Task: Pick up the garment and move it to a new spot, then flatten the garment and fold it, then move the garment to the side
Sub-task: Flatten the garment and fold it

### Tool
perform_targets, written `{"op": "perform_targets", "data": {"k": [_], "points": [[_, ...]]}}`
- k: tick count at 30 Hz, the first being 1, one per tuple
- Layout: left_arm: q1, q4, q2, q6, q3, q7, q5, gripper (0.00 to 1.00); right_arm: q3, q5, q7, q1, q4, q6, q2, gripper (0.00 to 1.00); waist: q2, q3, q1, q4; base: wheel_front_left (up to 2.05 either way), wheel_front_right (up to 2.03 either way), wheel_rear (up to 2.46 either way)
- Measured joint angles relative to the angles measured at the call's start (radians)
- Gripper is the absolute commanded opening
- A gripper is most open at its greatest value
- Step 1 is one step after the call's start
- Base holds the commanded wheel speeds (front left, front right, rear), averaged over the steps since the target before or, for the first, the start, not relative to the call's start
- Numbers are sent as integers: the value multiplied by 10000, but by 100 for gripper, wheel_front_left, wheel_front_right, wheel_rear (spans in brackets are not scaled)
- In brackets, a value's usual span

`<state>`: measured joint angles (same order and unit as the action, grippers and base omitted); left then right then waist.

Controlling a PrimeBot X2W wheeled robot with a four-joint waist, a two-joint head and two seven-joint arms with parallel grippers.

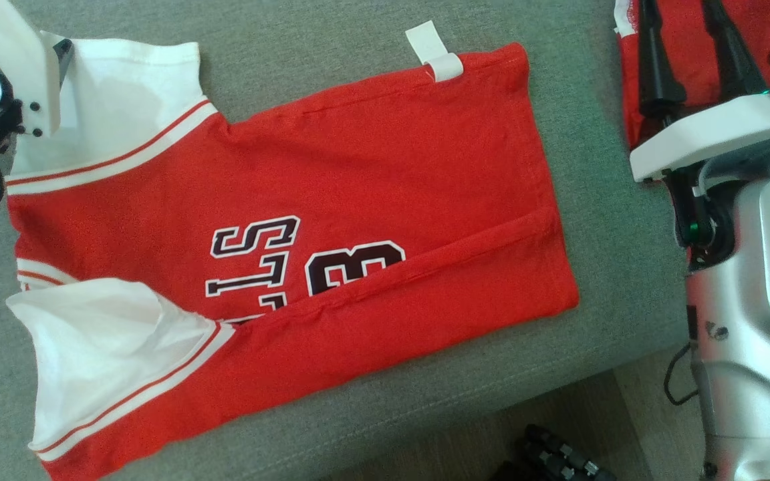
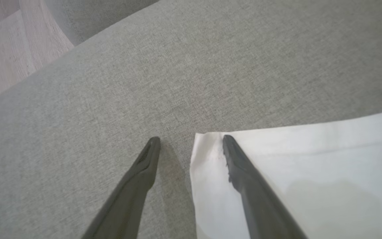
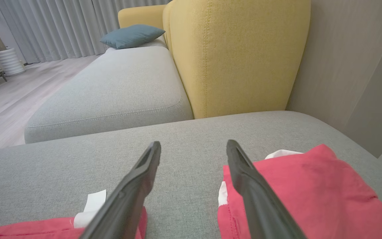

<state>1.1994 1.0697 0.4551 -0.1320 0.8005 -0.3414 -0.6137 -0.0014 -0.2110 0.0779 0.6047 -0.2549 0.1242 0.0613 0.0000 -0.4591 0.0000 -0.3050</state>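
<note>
**A:** Head view: where does the garment [image 1: 371, 174] lie?

**B:** Flat on the grey cushion [image 1: 305, 33], part-folded, white sleeves [image 1: 111, 347] toward its left edge, hem toward the right. The right gripper [image 1: 682, 13] hangs over a second red cloth [image 1: 686, 60] at the far right corner.

**A:** Left wrist view?

**B:** The left gripper [image 2: 191, 141] is spread wide and empty. One finger [image 2: 244, 172] is over a sleeve's corner, the other over bare cushion.

**A:** Right wrist view?

**B:** Fingers wide apart, nothing between them. One is above the second red cloth, the other above the garment's hem by its white tag [image 3: 91, 202].
</note>
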Motion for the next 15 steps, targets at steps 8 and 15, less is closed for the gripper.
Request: {"op": "perform_targets", "data": {"k": [8,15], "points": [[44,-205,10,-2,286,-623,-694,0,-71,2,0,0,-2,0,-2,100,0,10,0,12,0,0,0],[-55,-303,-176,56,199,777,-903,0,-203,-138,38,4,-107,0,13,100,0,257,0,452,0,0,0]]}}
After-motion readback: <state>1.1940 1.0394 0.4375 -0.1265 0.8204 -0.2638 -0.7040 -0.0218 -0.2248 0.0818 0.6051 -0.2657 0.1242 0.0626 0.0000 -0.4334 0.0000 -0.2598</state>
